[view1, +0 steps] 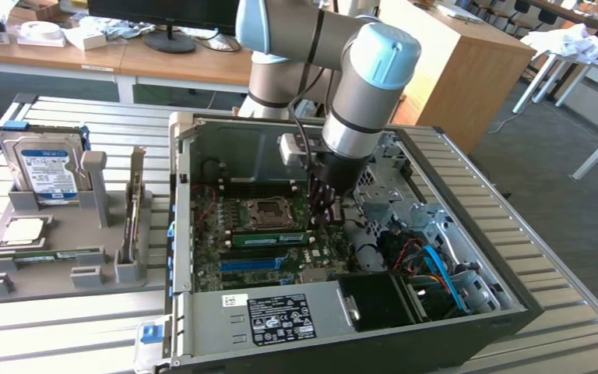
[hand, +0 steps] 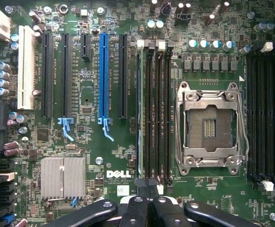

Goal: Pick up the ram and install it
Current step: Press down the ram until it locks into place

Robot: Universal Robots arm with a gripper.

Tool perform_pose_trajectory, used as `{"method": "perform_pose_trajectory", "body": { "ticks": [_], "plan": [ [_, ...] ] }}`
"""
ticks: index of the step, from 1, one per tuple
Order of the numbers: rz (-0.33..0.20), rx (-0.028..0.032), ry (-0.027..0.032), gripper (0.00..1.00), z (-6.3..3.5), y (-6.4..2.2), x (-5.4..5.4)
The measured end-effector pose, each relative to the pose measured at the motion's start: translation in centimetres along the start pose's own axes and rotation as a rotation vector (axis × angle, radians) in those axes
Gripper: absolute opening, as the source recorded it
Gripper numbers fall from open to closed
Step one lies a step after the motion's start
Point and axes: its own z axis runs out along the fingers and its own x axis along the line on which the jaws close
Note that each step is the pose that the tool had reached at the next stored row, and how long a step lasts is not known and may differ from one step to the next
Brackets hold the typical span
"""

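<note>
From here the slatted worktop (view1: 71, 343) has free room along its near edge and on the exterior view's right. One open computer case (view1: 507, 257) takes up its middle. The single arm (view1: 367, 86) reaches down through the case's open side, with the case walls close around it. A labelled power supply (view1: 278, 315) sits at the near end, and loose cables crowd the side on the exterior view's right.

On the exterior view's left, beside the case, stands one grey fixture (view1: 60, 276). It carries one hard drive (view1: 47, 167), upright, and one silver processor chip (view1: 24, 231), lying flat.

The gripper (view1: 325, 206) (hand: 144, 201) hangs low over the motherboard, its fingers (hand: 135, 208) closed together with nothing between them. The ram (view1: 268, 238) (hand: 140, 118) stands on edge in the memory slot between the empty processor socket (hand: 208, 125) and the one blue slot (hand: 103, 80). The fingertips are at one end of it; I cannot tell whether they touch it.
</note>
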Motion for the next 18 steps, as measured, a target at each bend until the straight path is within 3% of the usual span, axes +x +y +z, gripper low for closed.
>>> {"method": "perform_pose_trajectory", "body": {
  "ticks": [18],
  "plan": [
    [0.0, 0.0, -0.0007, 0.1, 0.73, -0.02, -0.07]
  ]
}}
